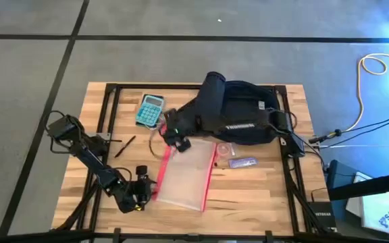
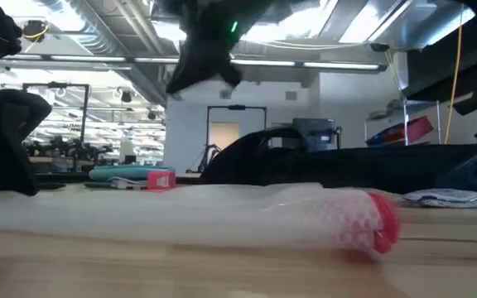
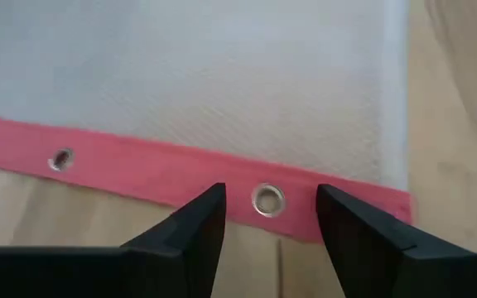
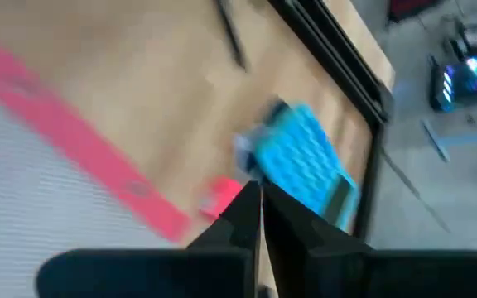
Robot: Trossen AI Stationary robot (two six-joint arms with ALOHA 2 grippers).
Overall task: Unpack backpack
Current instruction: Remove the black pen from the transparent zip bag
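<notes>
Big dark navy soft fabric backpack (image 1: 238,111) sits at the back of the wooden slatted worktop (image 1: 255,192). In front of it lies a clear mesh zip pouch with red edges (image 1: 184,179). Left end effector (image 3: 270,228) is spread wide at the pouch's red edge, straddling an eyelet. Right end effector (image 4: 259,217) is pinched closed, empty, hovering above the pouch near a teal calculator (image 1: 150,110).
</notes>
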